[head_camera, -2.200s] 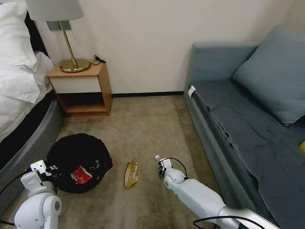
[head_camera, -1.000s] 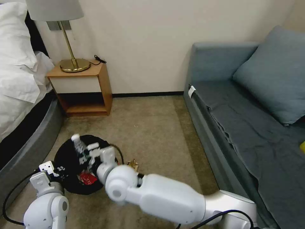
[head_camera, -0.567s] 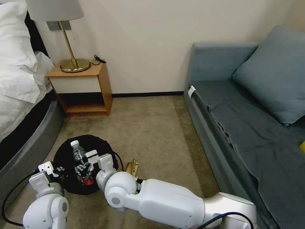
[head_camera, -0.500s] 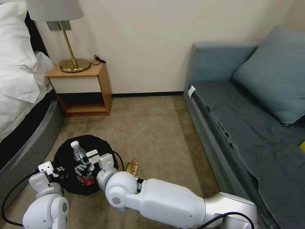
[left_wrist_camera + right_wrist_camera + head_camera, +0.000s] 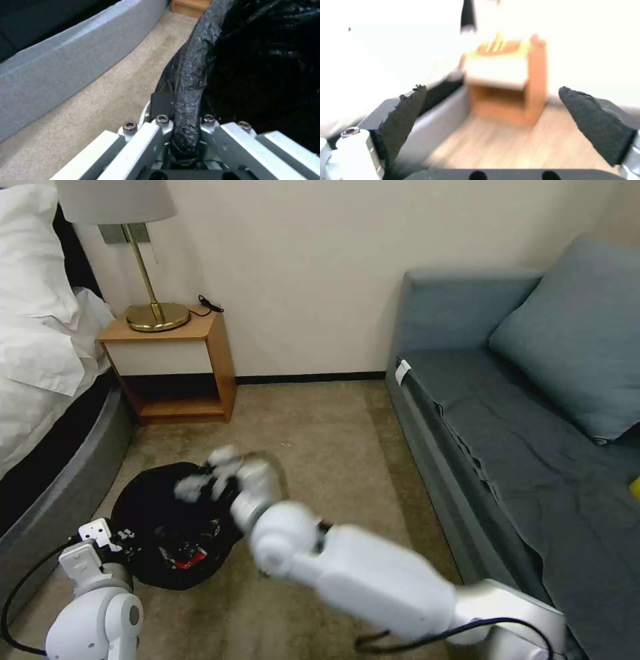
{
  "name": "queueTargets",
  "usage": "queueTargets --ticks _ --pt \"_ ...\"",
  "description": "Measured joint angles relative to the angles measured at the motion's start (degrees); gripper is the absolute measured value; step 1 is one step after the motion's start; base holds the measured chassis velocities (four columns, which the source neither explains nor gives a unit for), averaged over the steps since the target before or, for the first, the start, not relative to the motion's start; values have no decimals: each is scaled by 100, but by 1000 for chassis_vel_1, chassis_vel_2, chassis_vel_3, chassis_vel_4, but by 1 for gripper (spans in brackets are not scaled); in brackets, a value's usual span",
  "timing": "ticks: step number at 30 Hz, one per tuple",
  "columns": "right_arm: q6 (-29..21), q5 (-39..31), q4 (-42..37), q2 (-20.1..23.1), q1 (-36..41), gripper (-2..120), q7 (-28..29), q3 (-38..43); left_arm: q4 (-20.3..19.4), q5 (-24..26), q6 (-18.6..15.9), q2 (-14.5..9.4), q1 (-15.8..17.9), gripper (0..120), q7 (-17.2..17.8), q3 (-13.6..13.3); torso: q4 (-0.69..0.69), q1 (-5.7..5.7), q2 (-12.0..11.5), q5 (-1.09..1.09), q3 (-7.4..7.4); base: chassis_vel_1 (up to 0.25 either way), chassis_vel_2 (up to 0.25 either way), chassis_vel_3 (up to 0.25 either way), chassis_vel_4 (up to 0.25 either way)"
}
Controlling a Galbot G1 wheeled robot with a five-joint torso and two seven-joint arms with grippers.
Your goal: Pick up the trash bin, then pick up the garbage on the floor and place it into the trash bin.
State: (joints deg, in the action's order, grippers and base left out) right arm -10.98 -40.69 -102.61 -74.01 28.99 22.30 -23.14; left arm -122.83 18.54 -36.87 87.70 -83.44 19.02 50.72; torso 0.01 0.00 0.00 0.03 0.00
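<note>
Trash bin (image 5: pixel 143 507) on carpet between bed (image 5: pixel 60 493) and sofa, rim clamped by left end effector (image 5: pixel 185 130), right end effector (image 5: pixel 500 117) spread wide, empty, above bin, sofa (image 5: pixel 520 447) opposite, no legible labels.

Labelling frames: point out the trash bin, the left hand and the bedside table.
trash bin (image 5: pixel 143 500): head view, black liner rim.
left hand (image 5: pixel 181 130): left wrist view, clamped on rim.
bedside table (image 5: pixel 200 328): head view, top.

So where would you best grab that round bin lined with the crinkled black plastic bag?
By its rim, from the side nearest the robot. The round black-bag-lined bin looks too wide to span, but its bag-covered lip fits between two fingers, one inside, one outside. The left gripper grips it that way.
</note>
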Motion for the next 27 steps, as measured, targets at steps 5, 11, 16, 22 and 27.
queueTargets --ticks 5,11,16,22,27 --pt "243 468 -603 955 521 100 -354 1114 19 55 11 -55 0 2 -3 40 -3 0 0 0 0 0 0 0 0" --pt "438 1129 -1729 1764 2171 100 -215 2606 90 89 31 -108 50 2 -20 83 -4 0 0 1 0 0 0 0 0" --pt "582 2005 -2529 1482 3858 100 -119 3479 128 131 38 -155 93 2 -23 126 -3 0 0 -1 -1 0 0 0 0" --pt "827 2845 -2724 885 5077 100 -154 3474 117 151 51 -162 86 2 -28 134 -2 0 0 -3 -1 0 0 0 0" --pt "946 2948 -2626 722 5183 100 -237 3396 78 164 53 -160 78 2 -30 141 -1 0 1 -3 -1 0 0 0 0"
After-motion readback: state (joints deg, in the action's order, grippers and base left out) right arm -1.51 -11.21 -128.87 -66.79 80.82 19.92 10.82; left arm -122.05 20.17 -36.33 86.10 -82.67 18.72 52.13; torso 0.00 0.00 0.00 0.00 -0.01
